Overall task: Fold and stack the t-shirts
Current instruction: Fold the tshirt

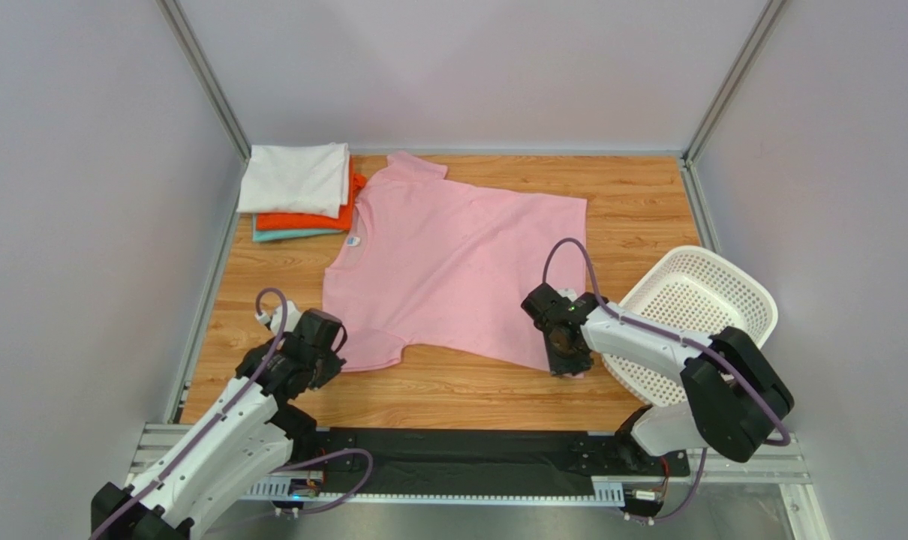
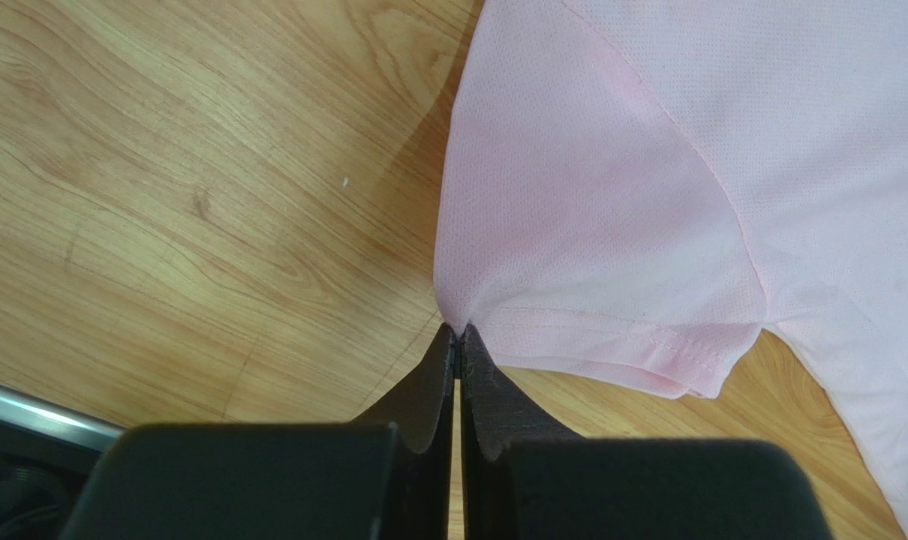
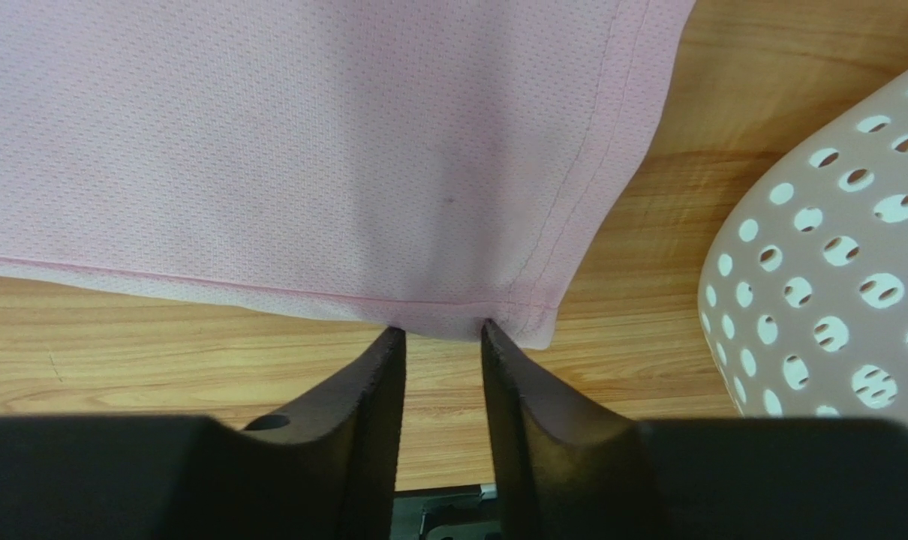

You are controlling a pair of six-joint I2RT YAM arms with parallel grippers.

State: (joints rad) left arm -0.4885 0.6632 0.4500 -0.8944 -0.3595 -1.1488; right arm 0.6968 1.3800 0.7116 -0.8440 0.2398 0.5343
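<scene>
left gripper [image 2: 459, 338]: closed, pinching a sleeve corner of the pink t-shirt [image 2: 605, 214]
right gripper [image 3: 442, 338]: narrow gap, tips at the hem's corner
pink t-shirt: spread flat mid-tabletop [image 1: 639, 214]
folded stack: white t-shirt [image 1: 295, 178] over orange-red t-shirt [image 1: 312, 219] over teal t-shirt [image 1: 278, 235], far-left corner

Flat pink t-shirt [image 1: 459, 264] beside folded stack [image 1: 301, 194]

On the counter [image 1: 639, 203], the spread t-shirt [image 1: 459, 264] is being supported centrally, the folded stack [image 1: 298, 180] at ten o'clock, the basket [image 1: 763, 298] at four o'clock.
</scene>
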